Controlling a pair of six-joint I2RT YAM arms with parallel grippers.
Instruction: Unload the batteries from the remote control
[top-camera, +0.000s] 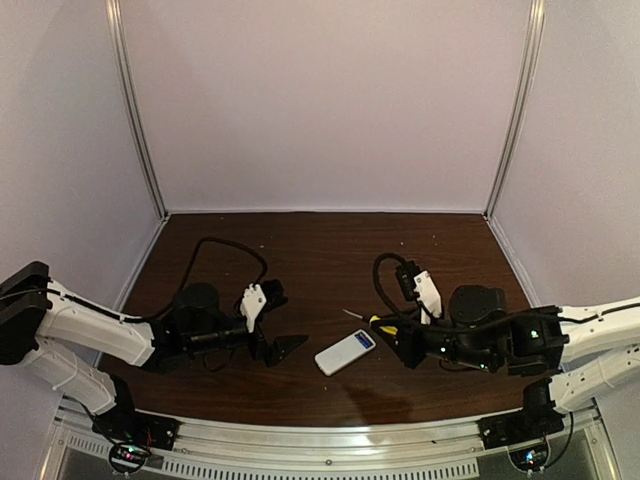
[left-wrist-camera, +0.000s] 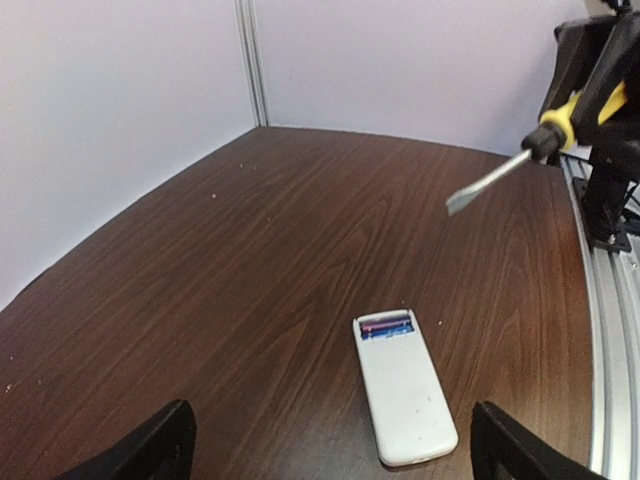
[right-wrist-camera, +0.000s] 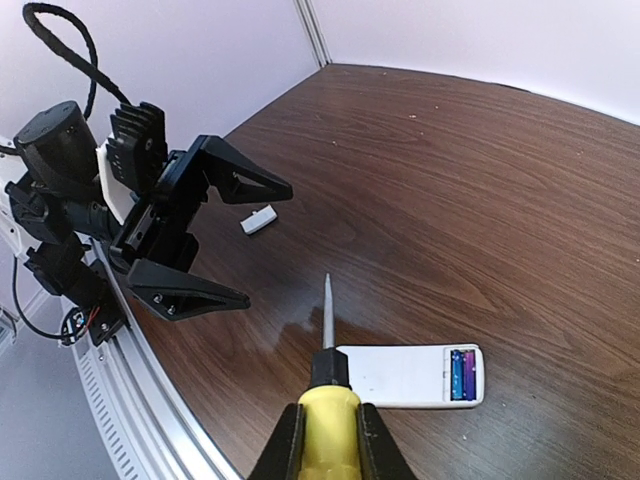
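Observation:
The white remote control (top-camera: 343, 353) (left-wrist-camera: 405, 395) (right-wrist-camera: 400, 375) lies flat on the wood table, plain face up. Its end compartment is uncovered and shows blue-purple batteries (left-wrist-camera: 386, 325) (right-wrist-camera: 462, 373) side by side inside. My left gripper (top-camera: 285, 322) (left-wrist-camera: 335, 448) (right-wrist-camera: 268, 243) is open wide with nothing in it, just left of the remote. My right gripper (top-camera: 388, 332) (right-wrist-camera: 330, 440) is shut on the yellow handle of a screwdriver (right-wrist-camera: 328, 405) (left-wrist-camera: 505, 178). The blade hangs above the table, pointing past the remote toward the left gripper.
A small white cover piece (right-wrist-camera: 258, 219) lies on the table near the left gripper. An aluminium rail (top-camera: 330, 440) runs along the near edge. Pale walls close in the table at the back and sides. Black cables (top-camera: 225, 245) loop above both wrists.

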